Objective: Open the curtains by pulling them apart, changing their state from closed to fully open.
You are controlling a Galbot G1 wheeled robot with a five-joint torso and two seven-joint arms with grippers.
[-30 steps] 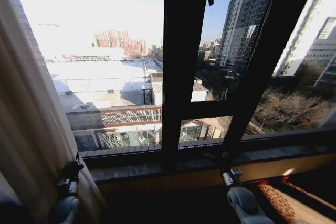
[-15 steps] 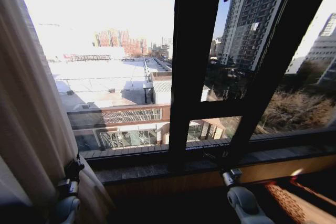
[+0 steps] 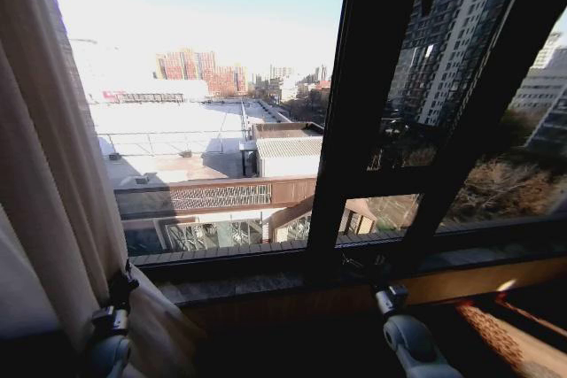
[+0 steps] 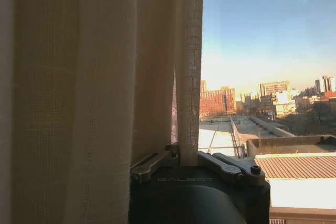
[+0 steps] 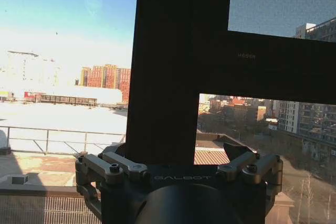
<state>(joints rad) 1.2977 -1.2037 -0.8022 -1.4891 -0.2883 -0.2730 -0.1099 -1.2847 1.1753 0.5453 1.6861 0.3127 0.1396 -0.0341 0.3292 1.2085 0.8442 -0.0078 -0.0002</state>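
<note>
Camera swings left since earlier; left gripper (image 4: 181,157) stays pinched on curtain (image 3: 53,183) hem, right gripper (image 3: 387,294) spread empty — thin hold, fabric may slip.

My left gripper (image 3: 120,285) is reaching up and forward from my low left side, its fingers (image 4: 173,153) drawn together and pinching a fold of the curtains (image 4: 94,87) just ahead of my wrist. My right gripper (image 3: 365,270) is pointing up and forward from my low right side, its fingers (image 5: 237,153) standing apart with nothing between them, well away from my left one.
</note>
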